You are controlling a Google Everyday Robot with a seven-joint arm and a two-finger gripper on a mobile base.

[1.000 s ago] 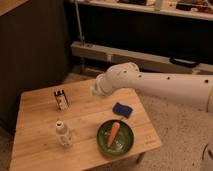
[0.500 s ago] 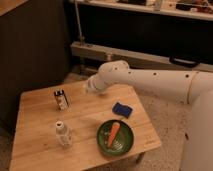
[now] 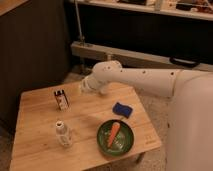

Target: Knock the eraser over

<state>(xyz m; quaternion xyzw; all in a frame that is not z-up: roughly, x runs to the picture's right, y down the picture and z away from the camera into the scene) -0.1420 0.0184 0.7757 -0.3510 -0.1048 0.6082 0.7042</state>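
Observation:
The eraser (image 3: 61,99), a small dark block with a white-and-orange label, stands upright on the wooden table (image 3: 40,150) towards its far left. My white arm reaches in from the right over the table's far edge. My gripper (image 3: 83,88) is at the arm's left end, a short way right of the eraser and slightly behind it, not touching it.
A small white bottle (image 3: 62,134) stands near the table's front left. A flat blue pad (image 3: 122,110) lies right of centre. A green plate (image 3: 102,142) with a carrot (image 3: 114,134) sits at the front right. Dark wall and shelving lie behind.
My arm has swung left across the table's far side, bringing the gripper closer to the eraser. The eraser, bottle, pad and plate have not moved.

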